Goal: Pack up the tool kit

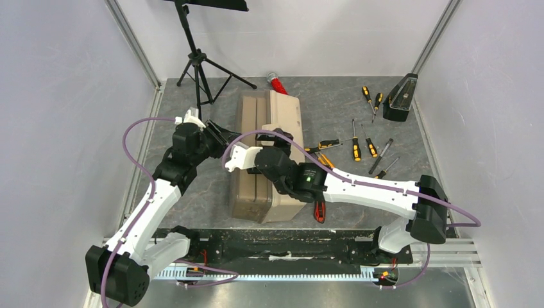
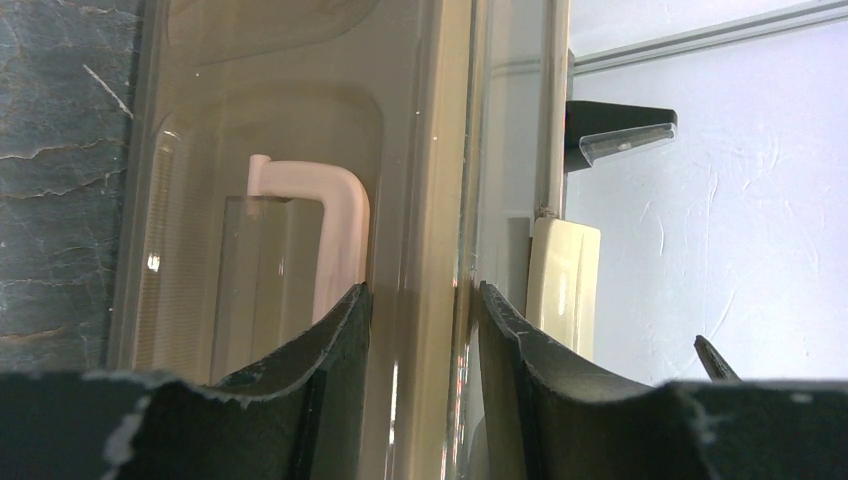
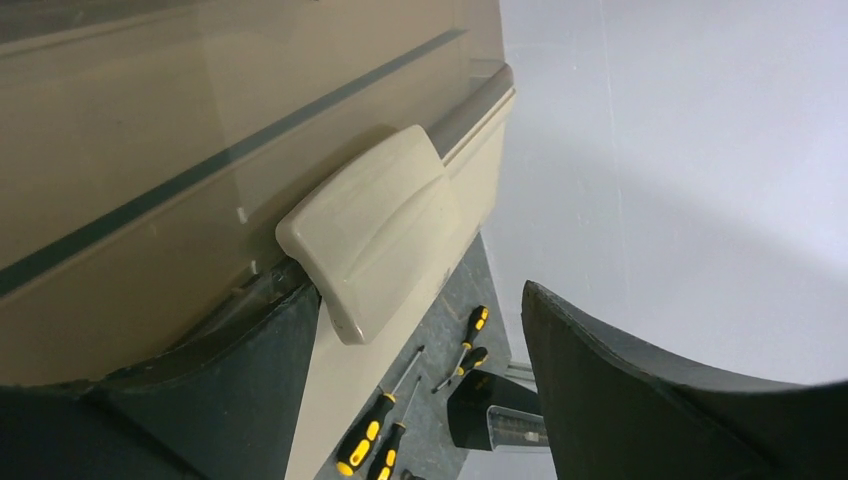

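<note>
The translucent tan toolbox (image 1: pixel 266 192) lies in the middle of the table with its lid down. My left gripper (image 1: pixel 226 138) is shut on the lid's upright edge (image 2: pixel 420 200), one finger on each side; the cream handle (image 2: pixel 325 215) shows through the plastic. My right gripper (image 1: pixel 277 136) is open at the cream latch (image 3: pixel 370 225), with its left finger (image 3: pixel 260 380) under the latch and its right finger in free air. Black-orange screwdrivers (image 1: pixel 356 147) lie right of the box and show in the right wrist view (image 3: pixel 365 435). A red utility knife (image 1: pixel 319 210) lies beside the box's near right corner. I see no hammer.
A black wedge-shaped metronome (image 1: pixel 401 97) stands at the back right, with two more screwdrivers (image 1: pixel 369 96) beside it. A red glittery cylinder (image 1: pixel 278 83) lies behind the box. A black tripod stand (image 1: pixel 199 64) rises at the back left. Enclosure walls close in on both sides.
</note>
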Controlling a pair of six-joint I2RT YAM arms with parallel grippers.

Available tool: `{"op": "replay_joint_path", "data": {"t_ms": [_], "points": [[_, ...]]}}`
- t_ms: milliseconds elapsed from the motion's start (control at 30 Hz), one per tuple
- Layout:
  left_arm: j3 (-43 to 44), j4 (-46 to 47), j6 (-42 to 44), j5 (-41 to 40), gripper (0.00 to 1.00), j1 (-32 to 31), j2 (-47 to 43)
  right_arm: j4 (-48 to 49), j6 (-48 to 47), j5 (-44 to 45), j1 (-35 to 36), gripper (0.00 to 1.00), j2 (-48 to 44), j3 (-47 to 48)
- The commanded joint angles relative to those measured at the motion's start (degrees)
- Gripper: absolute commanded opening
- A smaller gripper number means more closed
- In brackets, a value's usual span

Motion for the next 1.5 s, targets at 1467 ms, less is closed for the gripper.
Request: {"op": "replay_joint_path", "data": {"t_ms": [1467], "points": [[1.0,-3.1,2.8,-0.4,0.24,-1.6,-0.7,20.3,42.6,-9.7,-11.7,0.72,-14.2,-15.1]]}}
